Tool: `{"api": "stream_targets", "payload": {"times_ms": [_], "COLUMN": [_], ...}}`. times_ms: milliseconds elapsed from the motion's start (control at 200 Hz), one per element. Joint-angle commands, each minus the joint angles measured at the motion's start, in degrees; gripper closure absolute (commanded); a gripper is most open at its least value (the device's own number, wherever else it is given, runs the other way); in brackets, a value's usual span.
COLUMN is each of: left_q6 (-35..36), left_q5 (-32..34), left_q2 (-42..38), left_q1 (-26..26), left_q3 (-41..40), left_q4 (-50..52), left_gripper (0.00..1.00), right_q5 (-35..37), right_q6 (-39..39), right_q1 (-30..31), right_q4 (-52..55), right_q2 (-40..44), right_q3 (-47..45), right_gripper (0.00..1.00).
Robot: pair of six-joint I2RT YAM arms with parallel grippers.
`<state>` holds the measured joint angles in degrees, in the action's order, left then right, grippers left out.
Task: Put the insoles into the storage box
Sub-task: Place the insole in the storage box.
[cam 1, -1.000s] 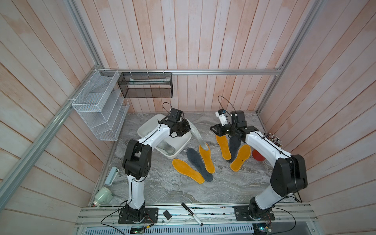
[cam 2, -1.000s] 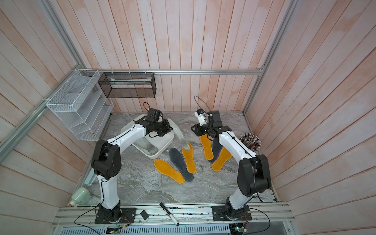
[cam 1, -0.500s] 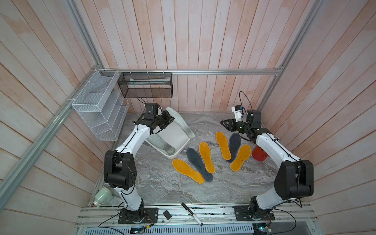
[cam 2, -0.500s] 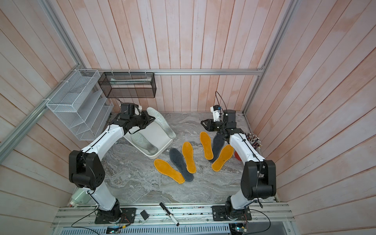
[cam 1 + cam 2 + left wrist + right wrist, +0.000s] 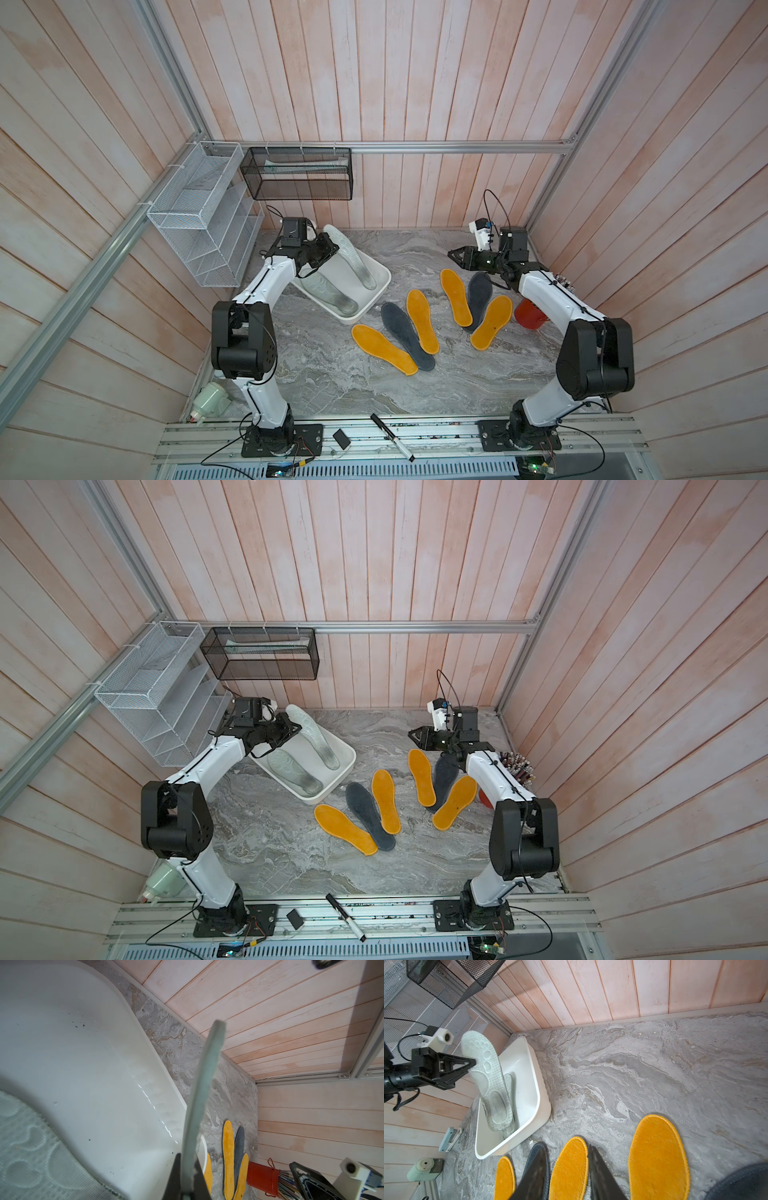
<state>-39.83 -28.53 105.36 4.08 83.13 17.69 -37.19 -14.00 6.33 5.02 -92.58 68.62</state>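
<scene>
My left gripper is shut on the edge of a pale translucent insole, which slants over the white storage box. In the left wrist view this held insole shows edge-on between my closed fingers. A second pale insole lies inside the box. Several orange-yellow insoles and two dark grey ones lie fanned on the marble table. My right gripper hovers open and empty above the far end of the right-hand group; in its wrist view the right gripper frames an orange insole.
A white wire rack and a black mesh basket hang on the walls behind the box. A red cup of sticks stands by my right arm. A marker pen lies on the front rail, a pale green device at the front left.
My left gripper carried the pale insole from the box's right edge leftwards to above the box. My right arm drew back from the orange insoles toward the far right corner.
</scene>
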Motion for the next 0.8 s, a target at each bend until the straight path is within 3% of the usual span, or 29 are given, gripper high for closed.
{"api": "stream_targets", "payload": {"times_ms": [0,195,795], "left_q6": [1.35,-1.62,-4.59], "left_q5": [-1.00,-1.37,-0.39], "left_q2": [3.28,4.40,9.76], "left_q1": [-0.21,-0.28,-0.47], "left_q3": [0.98,-2.54,-3.67], "left_q4": [-2.17,-7.97,-12.59], "left_gripper": [1.00,1.00,1.00], "right_q5": [-0.72,0.65,0.67], "right_q6": [-0.57,-0.13,-0.15], "right_q1": [0.06,0.00,-0.04], "right_q4": [-0.14,0.66,0.88], "right_q2": [-0.91,-0.55,-0.30], "right_q3": [1.51,1.35,0.79], "right_gripper": [0.64,0.64,0.63]}}
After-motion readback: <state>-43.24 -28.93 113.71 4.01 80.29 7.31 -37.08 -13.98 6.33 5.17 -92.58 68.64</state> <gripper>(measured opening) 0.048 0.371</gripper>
